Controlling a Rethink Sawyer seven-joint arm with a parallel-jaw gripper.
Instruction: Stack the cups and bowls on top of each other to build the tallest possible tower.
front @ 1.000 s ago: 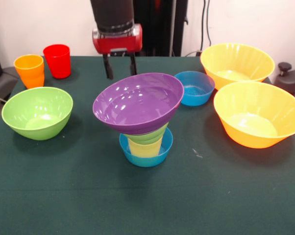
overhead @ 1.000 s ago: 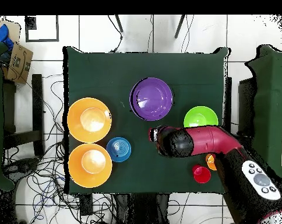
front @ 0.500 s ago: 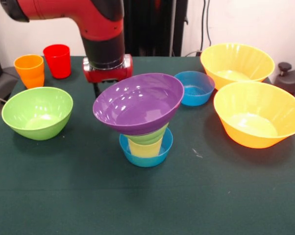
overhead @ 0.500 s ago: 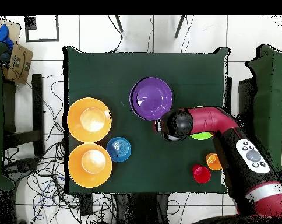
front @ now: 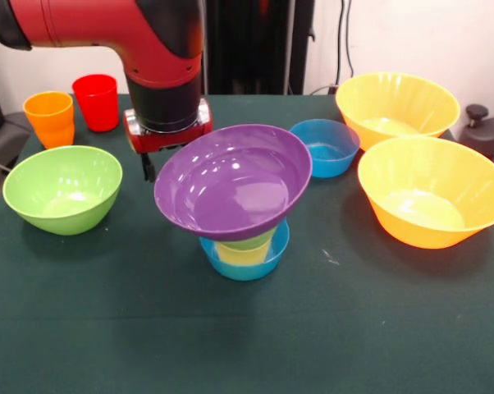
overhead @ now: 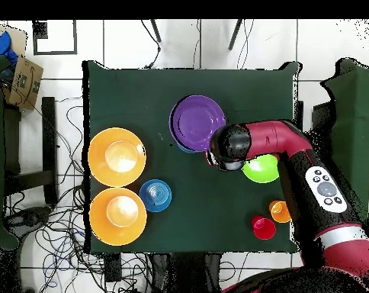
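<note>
The tower stands mid-table: a small blue bowl [front: 247, 259] holds the pale yellow cup [front: 242, 253], with the small green bowl [front: 253, 241] on it and the wide purple bowl [front: 233, 180] on top. The purple bowl tilts steeply toward the front camera. It also shows in the overhead view [overhead: 197, 123]. My gripper [front: 153, 164] is low behind the purple bowl's far left rim and right against it, partly hidden by it. It also shows in the overhead view [overhead: 216, 156]. The orange cup [front: 50, 117] and red cup [front: 96, 102] stand at the back left.
A large green bowl [front: 62, 189] sits left of the tower, partly under the arm in the overhead view [overhead: 261, 169]. Two very large orange bowls [front: 397, 107] [front: 432, 190] sit at the right. A second small blue bowl [front: 325, 148] sits between them and the tower.
The arm has come down and moved in behind the purple bowl. The purple bowl has tipped further toward the front camera and now hides most of the small green bowl.
</note>
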